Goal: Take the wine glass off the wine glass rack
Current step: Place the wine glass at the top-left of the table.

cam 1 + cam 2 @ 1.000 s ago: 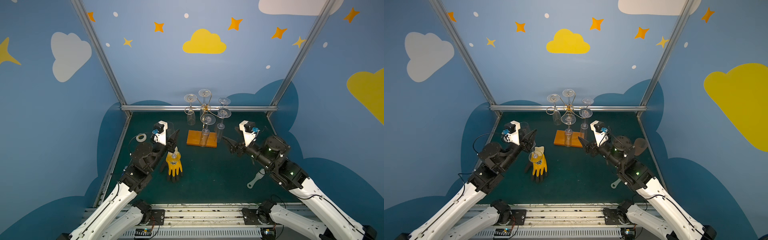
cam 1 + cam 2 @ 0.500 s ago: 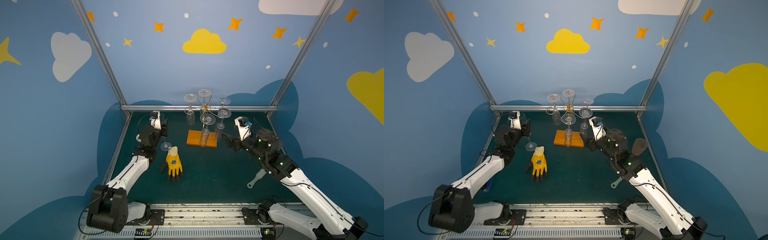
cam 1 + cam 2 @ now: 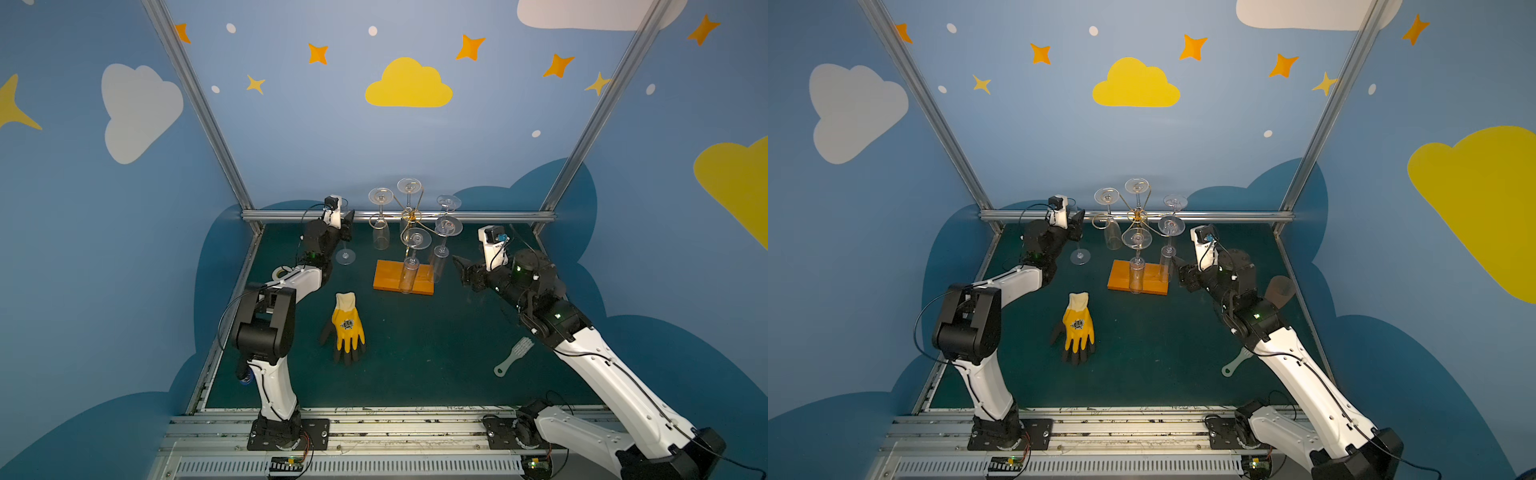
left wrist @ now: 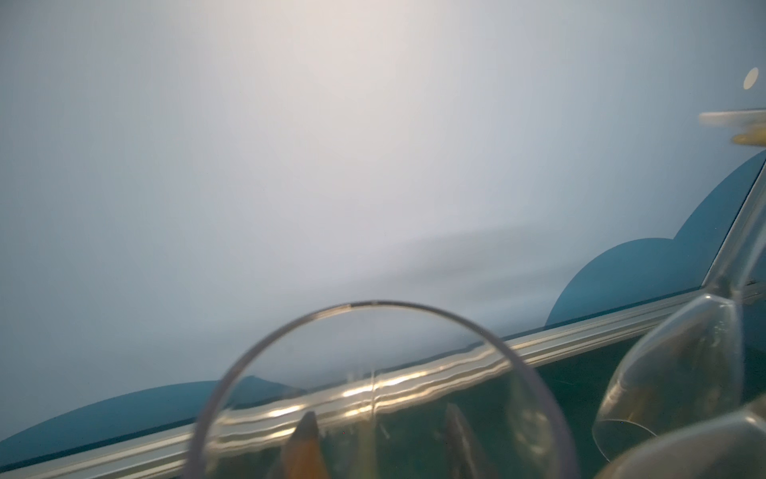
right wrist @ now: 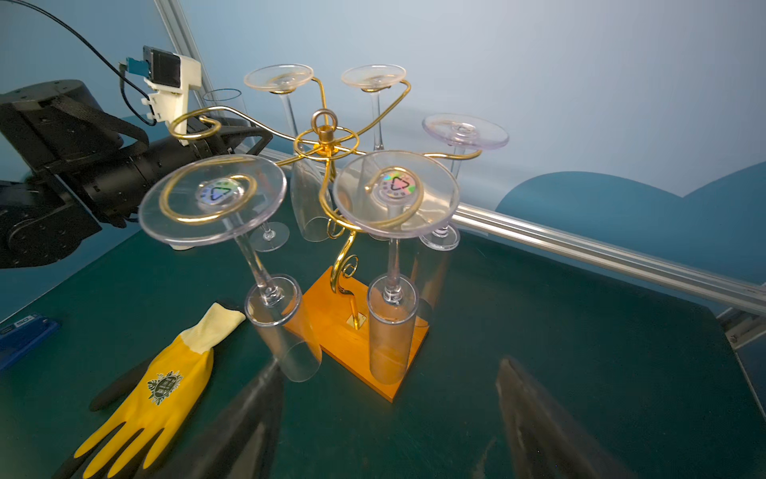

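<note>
The wine glass rack [image 3: 410,216], gold wire on an orange base [image 3: 388,276], stands at mid-back in both top views. Several glasses hang upside down from its spirals; one spiral [image 5: 195,124] is bare. My left gripper [image 3: 347,226] is shut on the bowl of an upright wine glass whose foot [image 3: 345,257] is at or just above the mat, left of the rack. In the left wrist view its rim [image 4: 373,305] arches over the fingertips [image 4: 309,419]. My right gripper [image 3: 459,266] is open, right of the rack, with nothing between its fingers [image 5: 257,398].
A yellow glove [image 3: 348,328] lies in front of the rack. A white brush [image 3: 513,356] lies beside my right arm and a tape roll [image 3: 281,272] by my left arm. A metal rail [image 3: 498,216] marks the mat's back edge.
My left arm has carried the wine glass from over the glove to the back left, beside the rack, turning it upright. My right gripper has edged away from the rack, still open.
</note>
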### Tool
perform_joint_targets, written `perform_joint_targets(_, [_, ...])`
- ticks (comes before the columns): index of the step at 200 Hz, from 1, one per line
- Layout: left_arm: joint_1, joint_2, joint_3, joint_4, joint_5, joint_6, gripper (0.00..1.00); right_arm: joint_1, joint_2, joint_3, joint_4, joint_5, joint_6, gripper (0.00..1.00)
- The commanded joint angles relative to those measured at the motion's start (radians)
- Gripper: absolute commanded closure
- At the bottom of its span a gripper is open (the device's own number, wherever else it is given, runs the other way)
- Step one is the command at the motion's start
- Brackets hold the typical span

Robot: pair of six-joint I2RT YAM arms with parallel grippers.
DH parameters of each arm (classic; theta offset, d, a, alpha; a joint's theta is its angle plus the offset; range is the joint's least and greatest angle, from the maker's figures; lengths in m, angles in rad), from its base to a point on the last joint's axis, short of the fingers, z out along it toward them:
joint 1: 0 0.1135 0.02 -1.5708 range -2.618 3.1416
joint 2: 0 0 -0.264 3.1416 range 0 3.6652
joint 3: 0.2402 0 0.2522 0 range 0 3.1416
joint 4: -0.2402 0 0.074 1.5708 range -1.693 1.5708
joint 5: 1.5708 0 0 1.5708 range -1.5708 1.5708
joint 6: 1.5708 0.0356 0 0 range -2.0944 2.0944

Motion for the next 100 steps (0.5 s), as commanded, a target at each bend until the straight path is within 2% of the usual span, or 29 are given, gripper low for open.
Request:
perform_joint_targets(1, [0.009, 0.047, 0.050, 0.101, 0.028, 0.017, 0.56, -0.011, 0.014, 0.028, 0.016, 0.010, 0.017, 0.20])
perform_joint_targets(100, [0.015, 0.194, 0.105, 0.175, 0.035, 0.023, 0.56, -0.041, 0.059, 0.051, -0.013, -0.022, 0.015, 0.20])
